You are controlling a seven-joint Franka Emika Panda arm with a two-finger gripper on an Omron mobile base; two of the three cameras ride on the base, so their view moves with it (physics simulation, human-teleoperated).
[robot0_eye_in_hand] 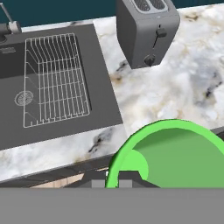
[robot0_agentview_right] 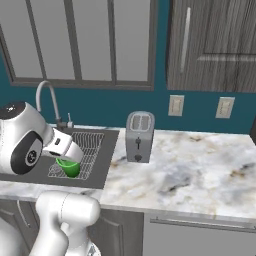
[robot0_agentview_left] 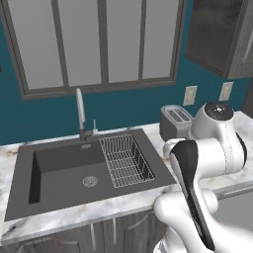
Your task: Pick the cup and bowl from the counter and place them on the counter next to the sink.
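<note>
The tool point(robot0_agentview_right: 70, 161) is pinching the green cup point(robot0_agentview_right: 69, 167) and holding it above the desk point(robot0_agentview_right: 190, 165), right of the sink point(robot0_agentview_right: 107, 150).

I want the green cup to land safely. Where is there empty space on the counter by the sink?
The widest bare marble is the counter right of the toaster. A narrower free strip runs along the front edge, between the sink and the cabinets. The wire rack crowds the sink's right side. The gripper holds the cup.

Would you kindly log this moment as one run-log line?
gripper: shut on cup | cup: lifted, beside sink | toaster: on counter
</note>
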